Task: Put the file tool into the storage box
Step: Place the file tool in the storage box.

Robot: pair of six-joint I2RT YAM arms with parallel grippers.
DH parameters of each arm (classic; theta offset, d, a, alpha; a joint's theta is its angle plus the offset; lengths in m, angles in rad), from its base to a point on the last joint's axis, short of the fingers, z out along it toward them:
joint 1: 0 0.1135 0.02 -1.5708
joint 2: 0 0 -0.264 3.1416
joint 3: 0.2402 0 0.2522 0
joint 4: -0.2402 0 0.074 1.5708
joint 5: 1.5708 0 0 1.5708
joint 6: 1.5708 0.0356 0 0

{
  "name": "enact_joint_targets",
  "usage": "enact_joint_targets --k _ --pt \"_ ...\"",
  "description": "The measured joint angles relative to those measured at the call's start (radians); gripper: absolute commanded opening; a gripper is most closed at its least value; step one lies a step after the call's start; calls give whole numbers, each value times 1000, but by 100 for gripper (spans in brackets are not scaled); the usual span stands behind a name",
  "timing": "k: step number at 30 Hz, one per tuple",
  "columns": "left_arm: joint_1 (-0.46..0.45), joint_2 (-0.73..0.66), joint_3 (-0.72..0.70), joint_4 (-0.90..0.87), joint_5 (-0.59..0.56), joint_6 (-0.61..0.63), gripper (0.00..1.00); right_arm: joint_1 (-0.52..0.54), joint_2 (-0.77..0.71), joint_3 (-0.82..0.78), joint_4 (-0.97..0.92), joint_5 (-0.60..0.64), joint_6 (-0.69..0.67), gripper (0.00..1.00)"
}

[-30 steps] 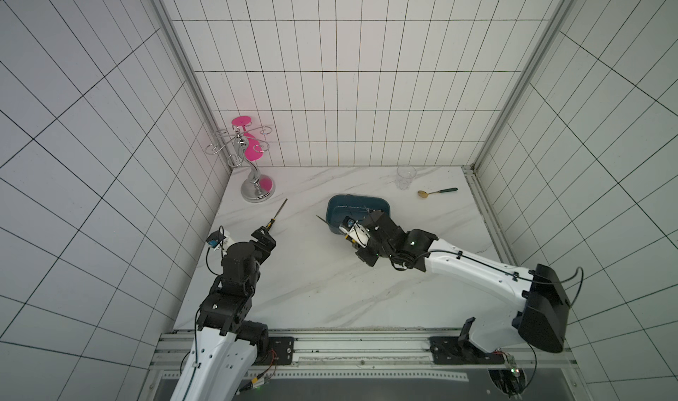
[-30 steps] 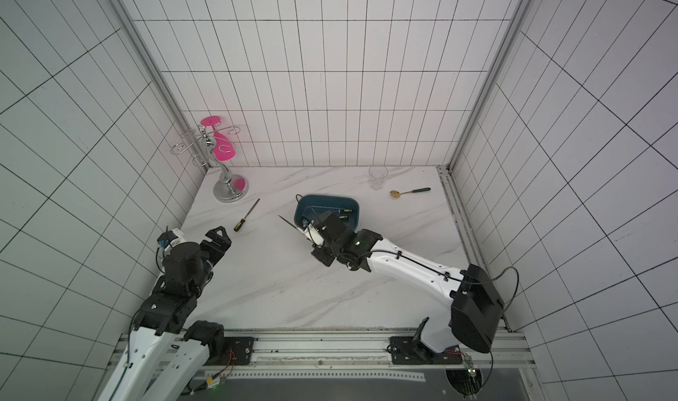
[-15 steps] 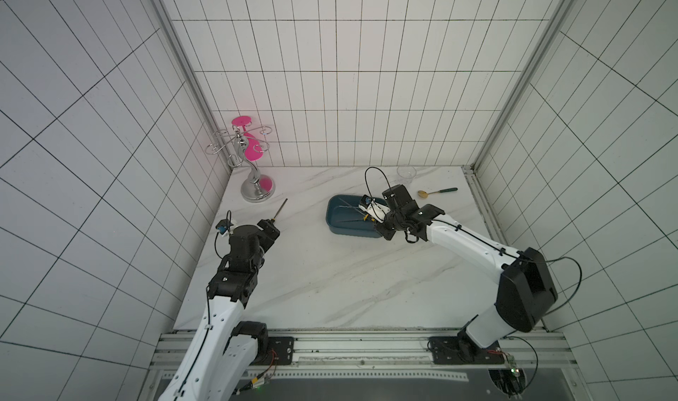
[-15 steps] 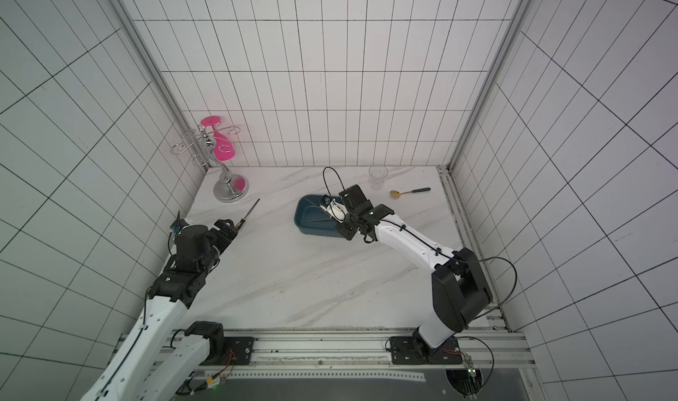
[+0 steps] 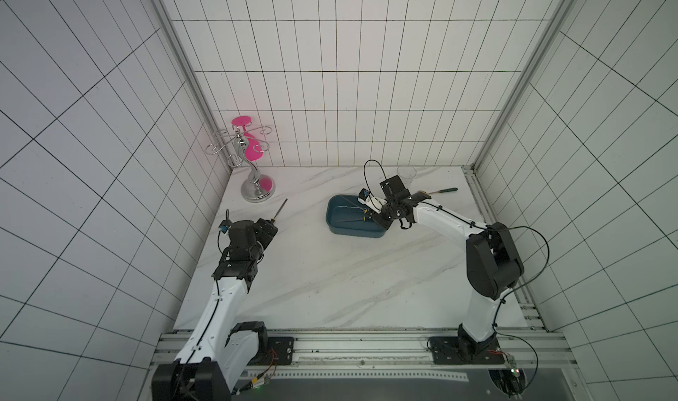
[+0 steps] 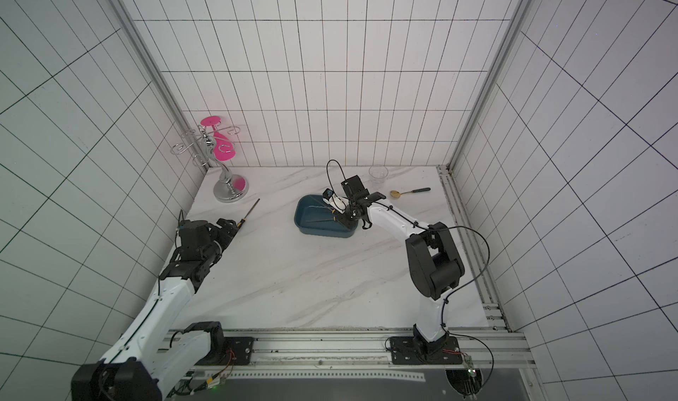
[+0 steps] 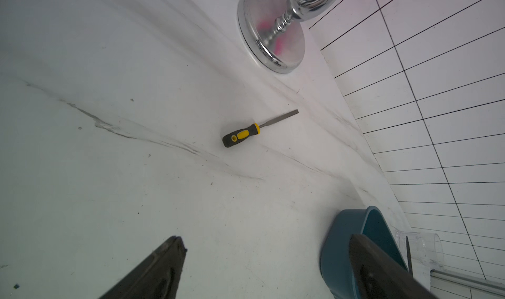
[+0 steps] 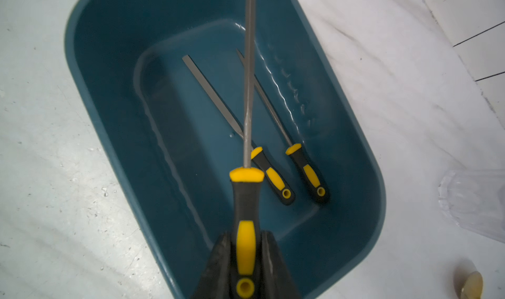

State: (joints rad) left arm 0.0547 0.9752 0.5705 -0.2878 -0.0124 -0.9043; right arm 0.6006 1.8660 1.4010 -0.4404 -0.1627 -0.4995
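Right wrist view is showing the right gripper clamping the file by its handle, shaft pointing along the box, which is lying directly below.

Light is bright and even all around me, with only soft, faint shadows on the marble table. Both top views bow the wall tiles near the edges. Wavy glare streaks the floor of the blue box, and the fingers of my right claw look soft close up.
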Motion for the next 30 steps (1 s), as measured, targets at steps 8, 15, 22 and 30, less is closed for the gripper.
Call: enact_joint_targets --k 8,15,22,30 --pt "6 208 84 45 7 26 98 -13 61 18 -20 -15 -18 6" --pt "20 368 188 40 18 59 98 -12 97 53 -66 -19 -32 32" --pt "20 513 291 14 55 112 98 -12 163 195 -178 -43 -19 84" --pt "20 597 386 -47 62 180 98 -12 83 175 -200 -116 47 88"
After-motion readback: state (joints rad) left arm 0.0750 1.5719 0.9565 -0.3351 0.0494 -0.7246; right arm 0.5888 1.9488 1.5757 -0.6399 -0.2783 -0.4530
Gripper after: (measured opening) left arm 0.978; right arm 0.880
